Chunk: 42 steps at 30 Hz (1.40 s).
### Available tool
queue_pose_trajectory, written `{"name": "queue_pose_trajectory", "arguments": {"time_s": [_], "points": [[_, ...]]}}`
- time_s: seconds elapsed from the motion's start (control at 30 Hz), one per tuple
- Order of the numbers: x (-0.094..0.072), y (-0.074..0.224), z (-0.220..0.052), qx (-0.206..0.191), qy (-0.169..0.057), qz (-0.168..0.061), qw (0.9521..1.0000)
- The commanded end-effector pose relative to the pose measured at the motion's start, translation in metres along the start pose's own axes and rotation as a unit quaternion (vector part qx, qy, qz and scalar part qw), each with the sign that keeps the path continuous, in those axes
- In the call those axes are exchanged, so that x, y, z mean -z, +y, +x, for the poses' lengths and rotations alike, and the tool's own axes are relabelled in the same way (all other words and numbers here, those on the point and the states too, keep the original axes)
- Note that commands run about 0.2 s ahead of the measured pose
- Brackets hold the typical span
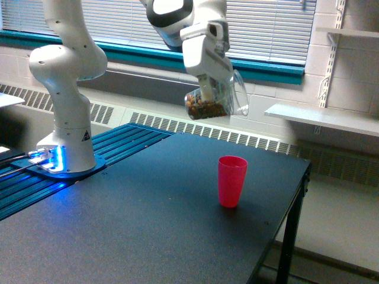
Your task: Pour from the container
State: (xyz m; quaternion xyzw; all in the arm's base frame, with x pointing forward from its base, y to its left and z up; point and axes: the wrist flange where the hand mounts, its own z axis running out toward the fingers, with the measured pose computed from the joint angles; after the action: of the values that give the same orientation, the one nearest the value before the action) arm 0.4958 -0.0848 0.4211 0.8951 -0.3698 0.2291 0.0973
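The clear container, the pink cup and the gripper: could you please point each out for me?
clear container (216,100), exterior view, on its see-through side wall above the brown contents.
pink cup (231,182), exterior view, mid-body.
gripper (208,90), exterior view, between its fingertips at the container.

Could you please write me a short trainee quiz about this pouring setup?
1. True or false: the pink cup stands upright on the black table.
2. What does the clear container held by the tool contain? A) brown pieces B) blue liquid C) nothing
3. Fill in: in the exterior view, the container hangs up and to the ____ of the pink cup.

Key: 1. true. 2. A, brown pieces lie in its lower part. 3. left.
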Motion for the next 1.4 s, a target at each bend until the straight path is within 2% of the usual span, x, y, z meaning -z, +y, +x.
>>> {"name": "queue_pose_trajectory", "arguments": {"time_s": [0.03,0.47,0.87,1.4], "points": [[0.000,-0.013,-0.032,-0.016,-0.005,0.005,0.9998],[-0.006,-0.032,-0.076,-0.013,-0.023,-0.005,0.9997],[-0.021,-0.047,-0.108,0.020,-0.048,-0.020,0.9984],[-0.040,-0.071,-0.136,0.067,-0.076,-0.042,0.9940]]}}
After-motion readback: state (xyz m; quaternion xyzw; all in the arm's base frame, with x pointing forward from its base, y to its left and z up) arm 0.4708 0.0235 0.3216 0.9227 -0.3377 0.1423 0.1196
